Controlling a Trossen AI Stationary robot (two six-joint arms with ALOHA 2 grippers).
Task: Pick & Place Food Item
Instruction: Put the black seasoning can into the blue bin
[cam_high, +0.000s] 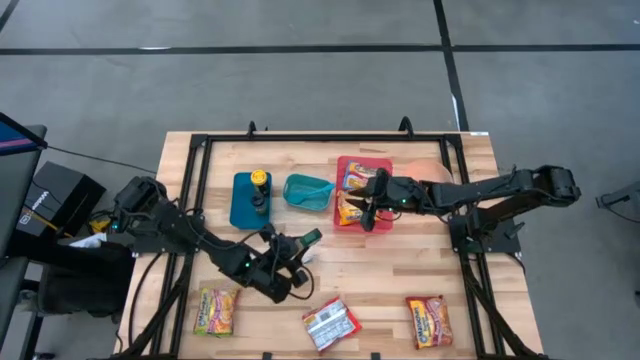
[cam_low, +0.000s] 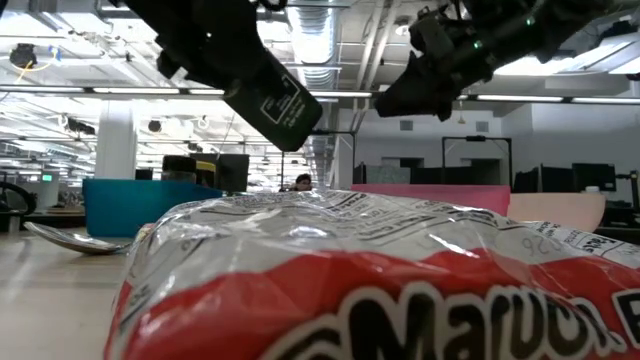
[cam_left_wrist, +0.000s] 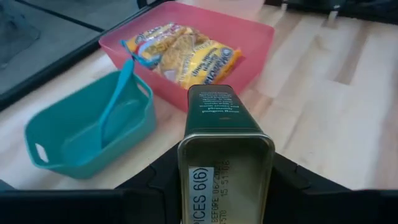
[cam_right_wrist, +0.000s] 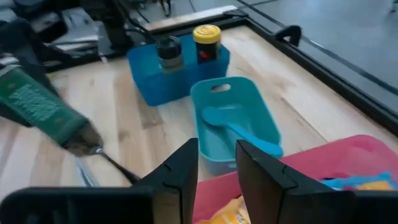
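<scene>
My left gripper (cam_high: 288, 252) is shut on a dark green rectangular spice tin (cam_left_wrist: 224, 134) and holds it above the table's middle. The tin also shows in the low view (cam_low: 272, 100) and the right wrist view (cam_right_wrist: 43, 106). My right gripper (cam_high: 365, 208) is open and empty above the near end of the pink bin (cam_high: 345, 165). The bin holds yellow noodle packets (cam_left_wrist: 186, 56). Three more noodle packets lie flat along the table's near edge, at left (cam_high: 217, 310), middle (cam_high: 330, 323) and right (cam_high: 428, 320). My left gripper pinches the tin between its two fingers, one on each side of the tin near its bottom end (cam_left_wrist: 186, 163). The tin lies along the fingers and sticks out ahead of them toward the pink bin. It is lifted clear of the table and slopes down at its free end (cam_low: 290, 125).
A teal bin (cam_high: 308, 190) with a blue spoon (cam_right_wrist: 239, 134) stands left of the pink bin. Farther left, a blue bin (cam_high: 250, 200) holds two jars. A metal spoon (cam_low: 75, 240) lies on the table under the tin. A black frame (cam_high: 200, 150) runs around the table.
</scene>
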